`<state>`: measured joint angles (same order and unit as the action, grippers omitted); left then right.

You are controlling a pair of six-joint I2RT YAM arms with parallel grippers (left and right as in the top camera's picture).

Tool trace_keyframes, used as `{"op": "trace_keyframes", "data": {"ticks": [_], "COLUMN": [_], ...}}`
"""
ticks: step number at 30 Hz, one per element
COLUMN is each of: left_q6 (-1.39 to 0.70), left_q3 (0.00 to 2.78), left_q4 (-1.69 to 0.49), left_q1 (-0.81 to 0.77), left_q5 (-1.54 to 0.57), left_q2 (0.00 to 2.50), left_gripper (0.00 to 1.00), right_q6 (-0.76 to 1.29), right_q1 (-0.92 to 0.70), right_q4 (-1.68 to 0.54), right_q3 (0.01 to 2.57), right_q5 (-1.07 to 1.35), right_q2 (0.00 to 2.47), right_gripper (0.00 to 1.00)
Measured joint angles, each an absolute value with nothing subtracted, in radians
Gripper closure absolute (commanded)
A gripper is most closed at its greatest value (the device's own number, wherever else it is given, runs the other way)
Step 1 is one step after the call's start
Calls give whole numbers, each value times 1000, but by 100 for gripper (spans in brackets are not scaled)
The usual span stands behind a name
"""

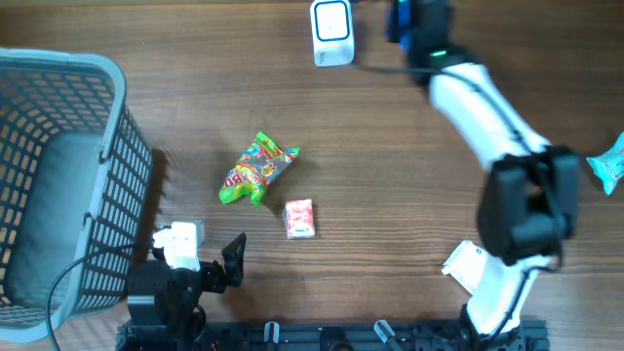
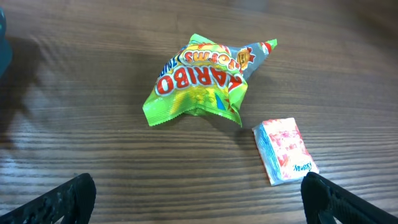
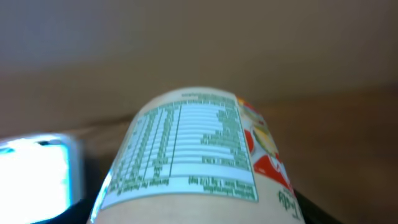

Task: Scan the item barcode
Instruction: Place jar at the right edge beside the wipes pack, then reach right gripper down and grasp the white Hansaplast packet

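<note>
- The can (image 3: 193, 155) is up in the air just beside the scanner (image 1: 331, 34), clamped in the right gripper (image 1: 409, 24).
- It looks stiff, light and smooth, so it probably slips; a hold across the round wall keeps the label free.
- The left gripper (image 2: 199, 208) stands wide apart and holds nothing.

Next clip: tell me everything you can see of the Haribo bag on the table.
The Haribo bag is a small, bright green pouch of glossy, crinkled film, with red lettering edged in white and multicoloured print. It looks unopened and slightly puffed, with one end pinched to a point. It lies flat on the wooden table, near the middle, with the brand side up. A small red-and-white packet lies close beside it but apart. Nothing except the table touches it.
</note>
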<state>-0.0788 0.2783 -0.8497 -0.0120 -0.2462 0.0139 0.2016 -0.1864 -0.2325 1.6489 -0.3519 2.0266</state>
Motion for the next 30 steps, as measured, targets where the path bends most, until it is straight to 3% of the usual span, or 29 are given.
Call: {"op": "trace_keyframes", "data": {"ticks": [3, 8, 10, 11, 12, 16, 20, 27, 30], "left_q6": [-79, -79, -79, -79, -79, -79, -79, -79, -79], "left_q3": [278, 278, 278, 278, 278, 278, 278, 278, 278], "left_q4": [-849, -850, -849, -850, -850, -849, -850, -850, -849], "left_q1": [-12, -12, -12, -12, -12, -12, -12, -12, -12], "left_q5": [-246, -246, -246, -246, -246, -246, -246, -246, -246], "left_q2": [14, 14, 14, 14, 14, 14, 14, 14, 14], "left_gripper": [0, 0, 0, 0, 0, 0, 0, 0, 0], "right_q6": [281, 322, 326, 329, 329, 336, 337, 339, 287], "right_q1": [52, 343, 436, 442, 478, 522, 533, 406, 402], "right_q4": [-536, -779, -863, -870, -914, -958, -1131, -1563, -1609], "right_q3": [1639, 1636, 1626, 1625, 1619, 1621, 1821, 1944, 1934], "right_q5": [-303, -114, -73, -72, -55, -41, -18, 125, 156], "right_q2": [2014, 2016, 2016, 2016, 2017, 2017, 1983, 1584, 1501], "right_gripper": [60, 56, 59, 24, 0, 0, 1, 1, 0]}}
